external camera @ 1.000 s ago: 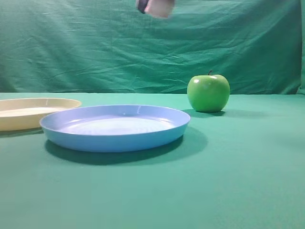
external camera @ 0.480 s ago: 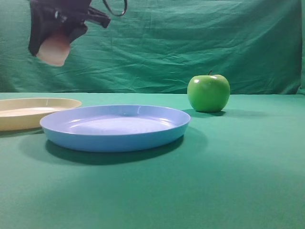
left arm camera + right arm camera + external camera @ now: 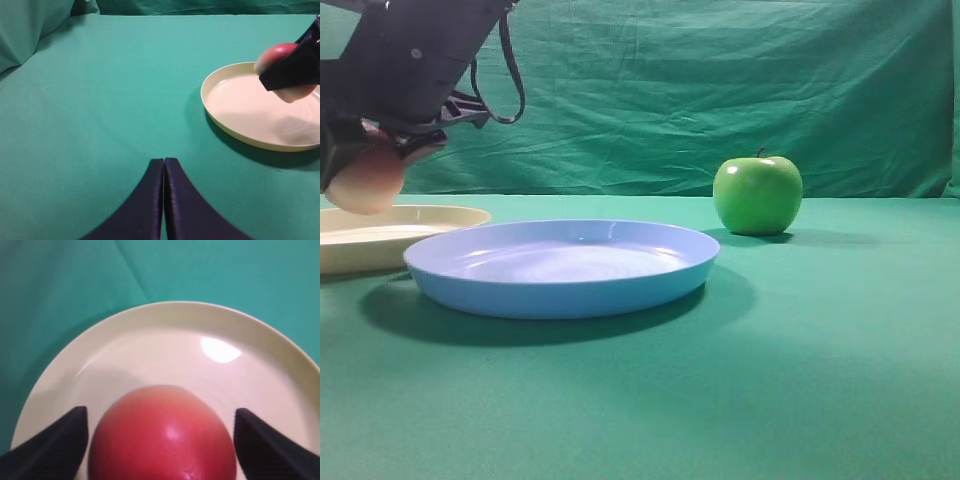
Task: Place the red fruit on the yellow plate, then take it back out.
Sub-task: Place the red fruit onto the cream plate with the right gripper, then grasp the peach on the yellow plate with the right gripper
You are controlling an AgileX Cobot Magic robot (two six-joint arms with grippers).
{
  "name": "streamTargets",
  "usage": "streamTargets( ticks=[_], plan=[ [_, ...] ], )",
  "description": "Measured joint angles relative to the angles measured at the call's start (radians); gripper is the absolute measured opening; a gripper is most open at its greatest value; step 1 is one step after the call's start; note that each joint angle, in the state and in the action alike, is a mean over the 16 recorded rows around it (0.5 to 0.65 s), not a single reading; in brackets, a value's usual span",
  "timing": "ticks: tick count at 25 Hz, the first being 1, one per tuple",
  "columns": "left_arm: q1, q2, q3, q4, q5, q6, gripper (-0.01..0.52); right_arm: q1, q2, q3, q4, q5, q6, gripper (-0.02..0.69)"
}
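The red fruit hangs between the fingers of my right gripper, which is shut on it just above the yellow plate. In the exterior view the fruit shows its pale underside at the far left, under the black gripper body and a little above the yellow plate. The left wrist view has the fruit over the plate, casting a shadow on the plate's floor. My left gripper is shut and empty, low over the green cloth to the left of the plate.
A light blue plate lies beside the yellow one, towards the middle. A shiny green apple stands at the back right. Green cloth covers the table and hangs as a backdrop.
My right gripper has carried the red fruit from the top middle leftwards and down, to just above the yellow plate. Plates and apple have not moved.
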Motion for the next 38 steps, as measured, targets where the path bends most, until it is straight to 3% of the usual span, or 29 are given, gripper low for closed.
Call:
streamTargets(
  ticks=[4, 7, 11, 19, 23, 30, 38],
  plan=[
    [0.000, 0.000, 0.000, 0.000, 0.000, 0.000, 0.000, -0.009, -0.026, 0.000, -0.020, 0.031, 0.011, 0.636],
    [0.000, 0.000, 0.000, 0.000, 0.000, 0.000, 0.000, -0.024, -0.064, 0.000, -0.035, 0.079, 0.035, 0.608],
    [0.000, 0.000, 0.000, 0.000, 0.000, 0.000, 0.000, -0.057, -0.133, 0.000, -0.052, 0.172, 0.090, 0.478],
    [0.000, 0.000, 0.000, 0.000, 0.000, 0.000, 0.000, -0.159, -0.288, 0.000, -0.076, 0.412, 0.270, 0.145],
    [0.000, 0.000, 0.000, 0.000, 0.000, 0.000, 0.000, -0.200, -0.358, 0.000, -0.102, 0.515, 0.358, 0.032],
    [0.000, 0.000, 0.000, 0.000, 0.000, 0.000, 0.000, -0.234, -0.500, 0.050, -0.151, 0.604, 0.455, 0.000],
    [0.000, 0.000, 0.000, 0.000, 0.000, 0.000, 0.000, -0.235, -0.729, 0.300, -0.193, 0.547, 0.479, 0.000]
  ],
)
